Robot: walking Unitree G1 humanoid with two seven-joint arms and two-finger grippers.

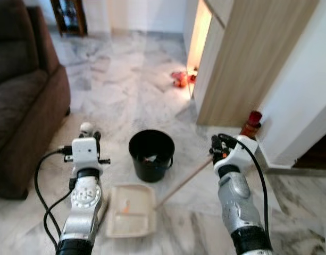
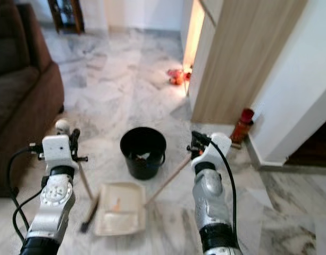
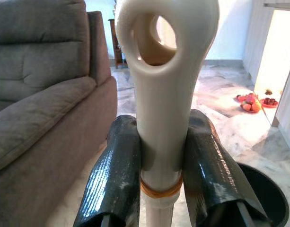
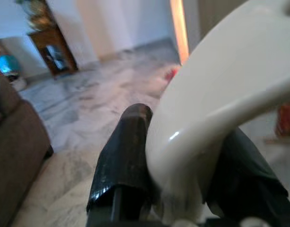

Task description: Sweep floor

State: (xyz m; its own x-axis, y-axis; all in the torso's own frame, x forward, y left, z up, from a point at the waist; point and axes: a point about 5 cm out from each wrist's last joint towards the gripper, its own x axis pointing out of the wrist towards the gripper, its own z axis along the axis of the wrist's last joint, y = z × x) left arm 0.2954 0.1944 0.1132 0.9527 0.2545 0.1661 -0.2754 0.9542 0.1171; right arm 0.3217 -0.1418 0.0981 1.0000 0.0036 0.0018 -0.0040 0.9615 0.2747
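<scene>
Fingers of my left gripper [image 3: 159,189] clamp the cream broom handle [image 3: 161,94]; my right gripper [image 4: 182,189] is clamped on the dustpan handle [image 4: 220,104]. I see the dustpan [image 1: 132,210] flat on the marble floor [image 1: 125,85], just before the black bucket [image 1: 150,154].

I see a grey marble floor [image 1: 131,85] carrying a black bucket [image 1: 151,155], a cream dustpan [image 1: 132,210] just before it, a brown sofa [image 1: 22,101], and a red bottle [image 1: 251,124] by the wall.
</scene>
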